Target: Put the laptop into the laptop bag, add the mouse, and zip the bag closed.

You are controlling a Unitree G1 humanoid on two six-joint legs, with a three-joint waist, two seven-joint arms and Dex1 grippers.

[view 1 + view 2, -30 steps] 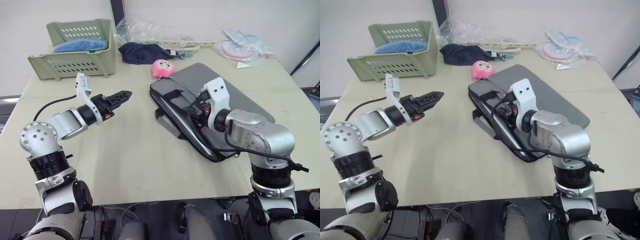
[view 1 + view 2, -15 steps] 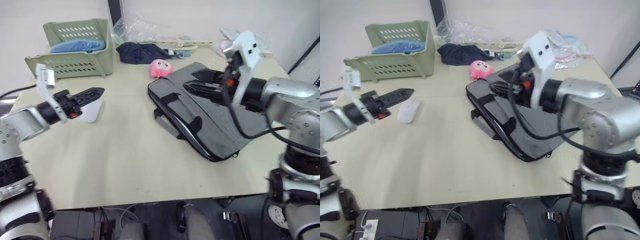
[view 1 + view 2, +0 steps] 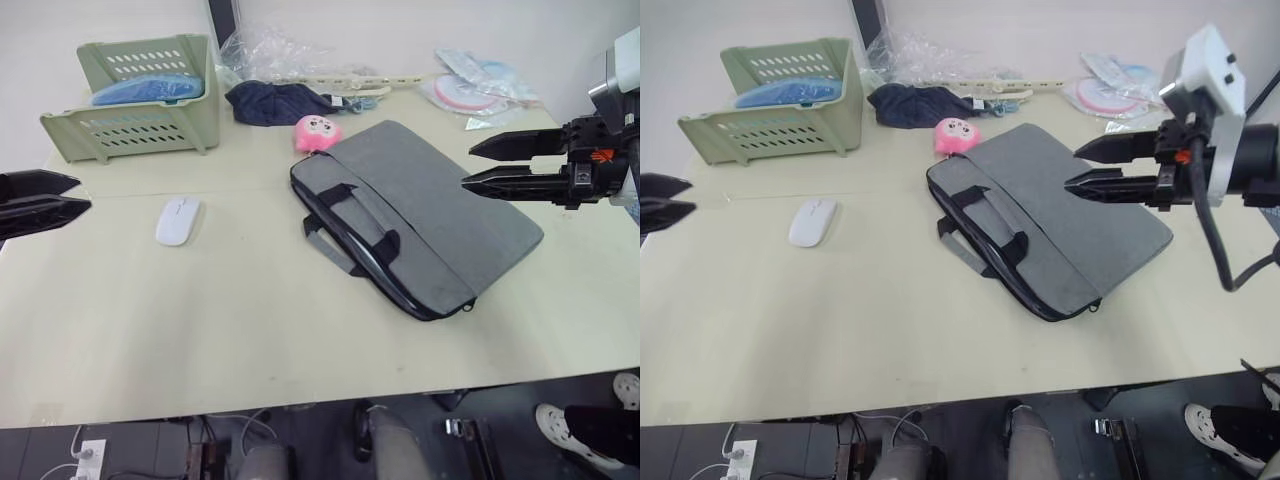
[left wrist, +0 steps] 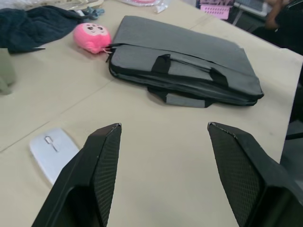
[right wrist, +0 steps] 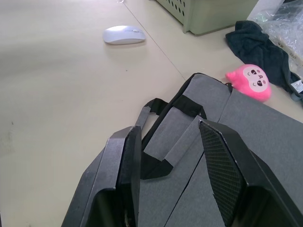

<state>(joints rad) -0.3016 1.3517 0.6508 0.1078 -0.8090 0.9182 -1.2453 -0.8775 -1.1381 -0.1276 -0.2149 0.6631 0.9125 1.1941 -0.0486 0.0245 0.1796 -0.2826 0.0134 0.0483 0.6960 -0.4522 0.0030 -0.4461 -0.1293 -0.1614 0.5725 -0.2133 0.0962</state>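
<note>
Both grippers raised off the table, fingers spread, holding nothing.

The beige table (image 3: 250,330) has wide bare room along its near edge. The grey laptop bag (image 3: 420,215) lies flat and skewed right of centre, its black handles (image 3: 355,225) toward the middle; no writing is readable on it. The right gripper (image 3: 1080,168) hovers level above the bag's far right side, released. The left gripper (image 3: 82,193) juts in at the left edge, apart from the white mouse (image 3: 178,220). A pink plush toy (image 3: 316,131) touches the bag's far corner.
</note>
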